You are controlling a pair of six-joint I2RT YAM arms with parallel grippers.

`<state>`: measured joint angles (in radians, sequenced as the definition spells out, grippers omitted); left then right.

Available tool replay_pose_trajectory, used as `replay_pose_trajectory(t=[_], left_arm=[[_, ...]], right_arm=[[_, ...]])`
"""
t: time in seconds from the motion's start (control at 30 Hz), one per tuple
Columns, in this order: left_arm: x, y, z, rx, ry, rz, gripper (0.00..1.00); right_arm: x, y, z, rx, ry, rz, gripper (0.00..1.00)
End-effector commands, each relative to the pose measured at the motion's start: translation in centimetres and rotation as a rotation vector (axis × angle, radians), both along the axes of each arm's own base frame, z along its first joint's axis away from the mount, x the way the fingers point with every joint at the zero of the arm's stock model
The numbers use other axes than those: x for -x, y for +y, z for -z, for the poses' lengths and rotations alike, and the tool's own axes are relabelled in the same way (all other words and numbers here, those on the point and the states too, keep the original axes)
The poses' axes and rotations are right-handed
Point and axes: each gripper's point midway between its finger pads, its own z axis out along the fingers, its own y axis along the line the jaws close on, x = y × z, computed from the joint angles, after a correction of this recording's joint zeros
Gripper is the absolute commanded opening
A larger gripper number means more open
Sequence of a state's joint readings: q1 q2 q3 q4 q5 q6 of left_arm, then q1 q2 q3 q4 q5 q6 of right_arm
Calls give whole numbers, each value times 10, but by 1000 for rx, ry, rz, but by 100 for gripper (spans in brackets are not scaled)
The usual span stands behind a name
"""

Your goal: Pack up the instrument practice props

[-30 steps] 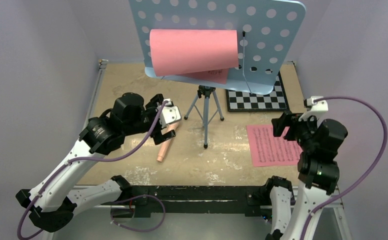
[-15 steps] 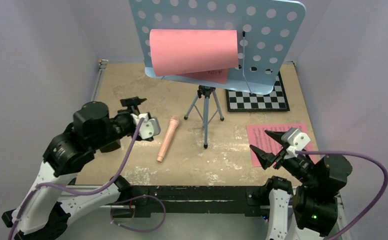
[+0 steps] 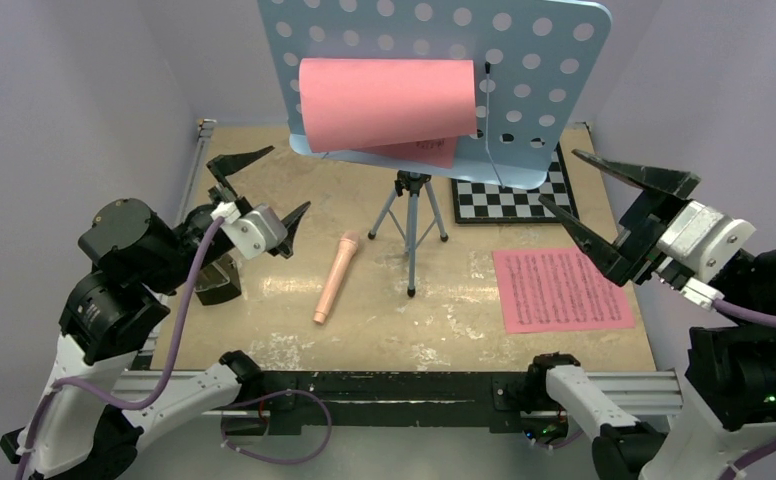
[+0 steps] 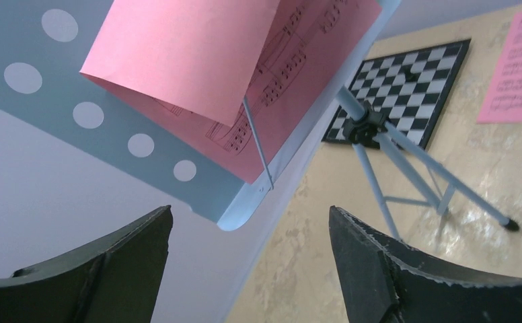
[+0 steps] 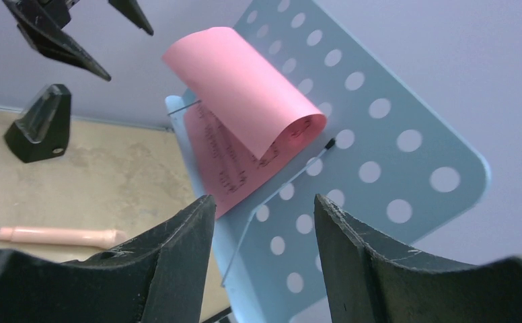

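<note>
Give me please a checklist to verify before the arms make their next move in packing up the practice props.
1. Left pincer open and empty: ok.
2. Right pincer open and empty: ok.
3. Microphone lies free on the table, nothing touching it: ok.
4. Loose pink page lies flat on the table, uncovered: ok.
5. Page on the music stand lies flat against the music stand: not ok, its top curls forward.
6. Place to pack the props into: cannot tell, none in view.
</note>
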<state>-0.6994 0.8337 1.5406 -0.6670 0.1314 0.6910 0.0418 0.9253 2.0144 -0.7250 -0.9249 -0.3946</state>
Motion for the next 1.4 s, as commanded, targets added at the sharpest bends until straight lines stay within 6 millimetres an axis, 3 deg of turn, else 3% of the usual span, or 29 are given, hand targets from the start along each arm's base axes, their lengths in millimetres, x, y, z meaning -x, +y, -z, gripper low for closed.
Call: replay_pose_trajectory(t=[0.0, 0.13, 0.27, 0.37, 0.53, 0.77, 1.0, 1.37], left_arm=[[-9, -22, -16, 203, 35, 49, 92], [-11, -36, -11, 222, 66, 95, 93], [-19, -35, -20, 245, 40, 70, 92], [-25, -35, -26, 267, 10, 54, 92], [-24, -41, -32, 290, -10, 87, 92], [-15, -50, -50, 294, -37, 157, 92], [-12, -45, -82, 314, -113, 156, 92], [-13, -41, -109, 327, -178, 140, 92]], right_arm=[[-19, -6, -25, 17, -128, 55, 60], [-36, -1, -21, 144, -265, 86, 64], [-71, 13, -16, 327, -525, 213, 81], [-84, 32, -11, 398, -670, 245, 89], [-99, 57, -9, 421, -725, 259, 95], [-109, 84, -33, 363, -903, 324, 97], [-105, 76, -61, 277, -919, 406, 97], [-100, 43, -61, 257, -841, 482, 95]])
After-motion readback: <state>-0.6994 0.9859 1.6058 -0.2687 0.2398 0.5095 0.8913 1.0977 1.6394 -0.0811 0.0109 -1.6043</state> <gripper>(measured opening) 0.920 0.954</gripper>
